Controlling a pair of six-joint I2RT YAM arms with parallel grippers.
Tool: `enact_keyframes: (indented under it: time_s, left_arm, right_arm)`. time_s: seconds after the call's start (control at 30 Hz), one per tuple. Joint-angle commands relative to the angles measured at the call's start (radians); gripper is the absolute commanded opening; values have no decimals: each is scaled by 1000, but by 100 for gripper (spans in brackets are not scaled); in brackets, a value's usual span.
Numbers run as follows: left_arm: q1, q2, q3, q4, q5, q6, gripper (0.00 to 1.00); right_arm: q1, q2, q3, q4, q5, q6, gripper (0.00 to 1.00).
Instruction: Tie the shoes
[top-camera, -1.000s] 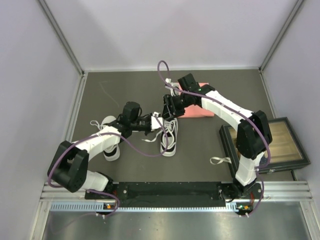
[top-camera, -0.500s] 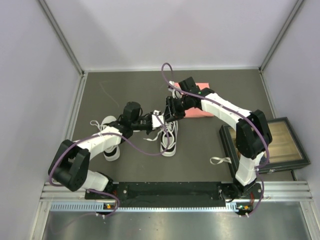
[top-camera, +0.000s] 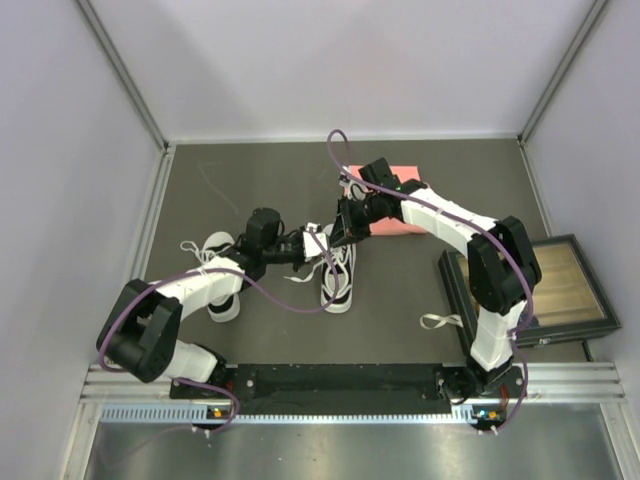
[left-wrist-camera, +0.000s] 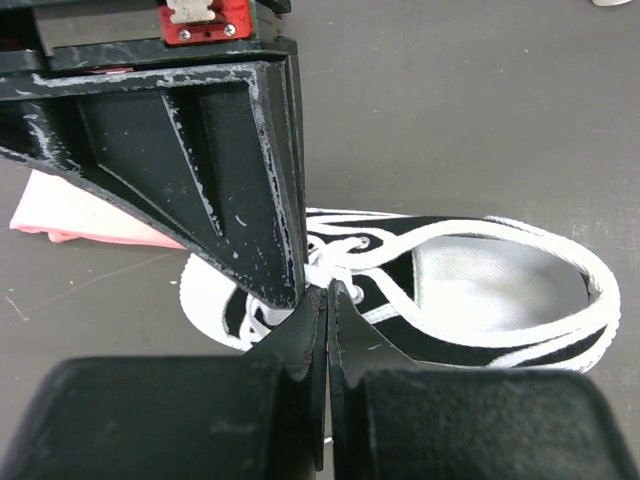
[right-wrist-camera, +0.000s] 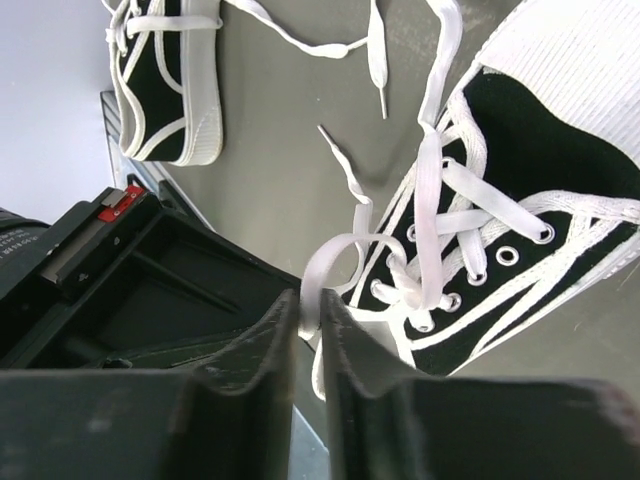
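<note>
On the dark table (top-camera: 250, 180), the overhead view shows both arms meeting above the centre shoe (top-camera: 338, 280). The other shoe (top-camera: 224, 306) lies further left and a pink cloth (top-camera: 405, 171) sits behind. Only the wrist views resolve the tips. The left gripper (left-wrist-camera: 328, 300) is pressed fully together at the eyelets, and whether it holds anything is unclear. The right gripper (right-wrist-camera: 310, 310) pinches a lace loop (right-wrist-camera: 335, 255).
</note>
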Motion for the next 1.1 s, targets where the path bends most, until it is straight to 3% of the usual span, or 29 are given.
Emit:
enact_keyframes:
  time_s: [0.0,0.07,0.17,0.23,0.33,0.47,0.57,0.77,0.87,1.0,1.07]
  left_arm:
    - [4,-15,-11,95,-34,-5,0]
    - [2,-18,-10,89,-43,-8,0]
    - [10,-31,28,-10,-101,-28,33]
    - [36,-53,56,-127,-112,-67,48]
    - [145,-68,102,-266,-29,-51,54]
    - [263,7,180,-328,-12,-51,55]
    - [285,141,284,-380,-54,-62,55]
    - [292,390,507,-593,50,4,57]
    - [291,473,582,-667,93,89,59]
    - [289,539,647,-849,184,338,59]
    - [285,547,647,-851,196,379,56]
  right_arm:
    - [1,9,-10,5,-51,21,6]
    - [-1,9,-11,4,-45,23,0]
    - [-1,-4,-21,10,-23,26,0]
    - [-1,-12,-24,14,-6,21,0]
    - [-1,-18,-19,14,-2,18,0]
    - [-1,-9,-13,13,-8,15,0]
    - [-1,-8,-11,10,-2,12,0]
    - [-1,3,7,0,-2,10,0]
    - [-2,6,12,-3,4,12,0]
    - [-4,9,15,-9,15,15,0]
    - [-6,8,12,-9,17,16,0]
